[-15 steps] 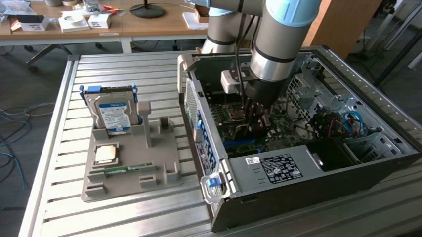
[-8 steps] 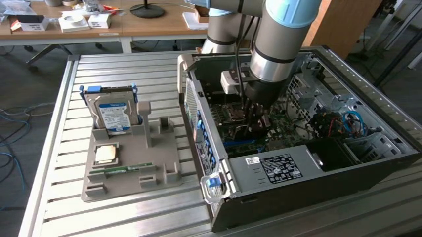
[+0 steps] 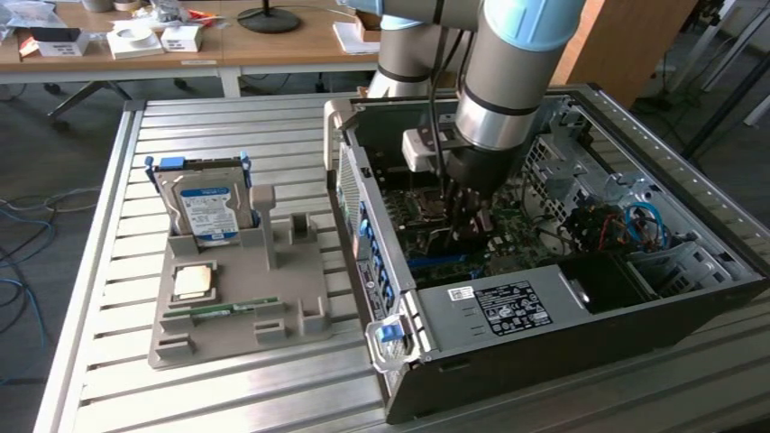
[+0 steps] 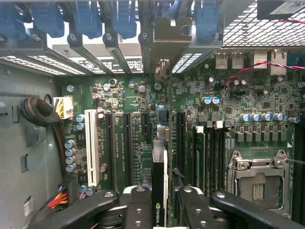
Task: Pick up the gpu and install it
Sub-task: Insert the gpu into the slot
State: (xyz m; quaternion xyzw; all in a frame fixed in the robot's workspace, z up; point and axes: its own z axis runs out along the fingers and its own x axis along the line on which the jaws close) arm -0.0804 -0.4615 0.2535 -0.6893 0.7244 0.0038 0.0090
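My gripper [image 3: 472,221] reaches down inside the open computer case [image 3: 673,307], just above the green motherboard [image 4: 238,95]. In the wrist view its two black fingers [image 4: 138,205] are shut on the gpu [image 4: 159,176], a thin black card seen edge-on with a green logo near the fingers. The card runs away from the gripper toward the case's rear slot openings, where its metal bracket [image 4: 164,47] stands among the blue slot clips [image 4: 119,19]. It hangs over the black expansion slots [image 4: 128,148], beside a white slot [image 4: 91,148]. Whether it sits in a slot I cannot tell.
The case's metal walls, the power supply [image 3: 506,307] and red and blue cables [image 3: 626,225] crowd the arm. The CPU socket [image 4: 257,181] lies beside the card. On the exterior view's left, a grey fixture [image 3: 241,307] holds a blue-labelled hard drive [image 3: 207,209], a chip [image 3: 195,281] and a memory stick [image 3: 223,311].
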